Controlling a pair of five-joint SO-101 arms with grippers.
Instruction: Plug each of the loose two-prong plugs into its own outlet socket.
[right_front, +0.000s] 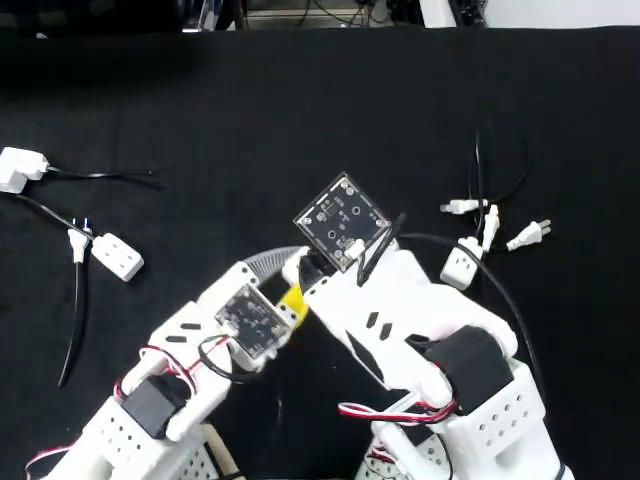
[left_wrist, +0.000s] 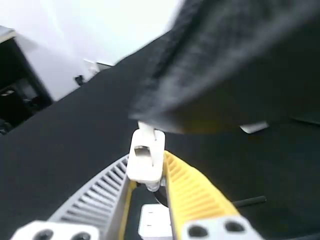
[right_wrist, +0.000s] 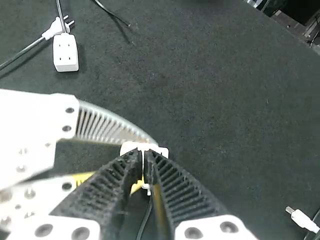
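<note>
Two claws are sitting tip to tip over the middle of the table (right_front: 300, 110), and the step in hand is looking like the mating of one plug with one socket. The left claw (left_wrist: 148, 164) is pinching a white socket (left_wrist: 145, 152) between its grey and yellow fingers, the block standing up out of the tips. The right claw (right_wrist: 144, 155) is pressing its black fingers almost together on a thin white piece that I am taking for the plug (right_wrist: 143, 148) (its prongs are hiding, so I cannot tell how deep it is sitting). Plug and socket are touching right between the two sets of tips, so the pair is being held off the cloth rather than lying on it. By my reading, the next move is calling for a straight push along the socket's axis, with the left claw bracing the block so it is not twisting out of the pinch, and with the prongs lining up with the slots before any force is going in. Much of the task is waiting. A second socket (right_front: 118, 255) is lying well out to the far side of the left claw with a spare plug (right_front: 78, 240) just beside it. A third socket (right_front: 460, 265) is resting near the right claw's arm, with a loose plug (right_front: 528, 235) a little beyond it.
</note>
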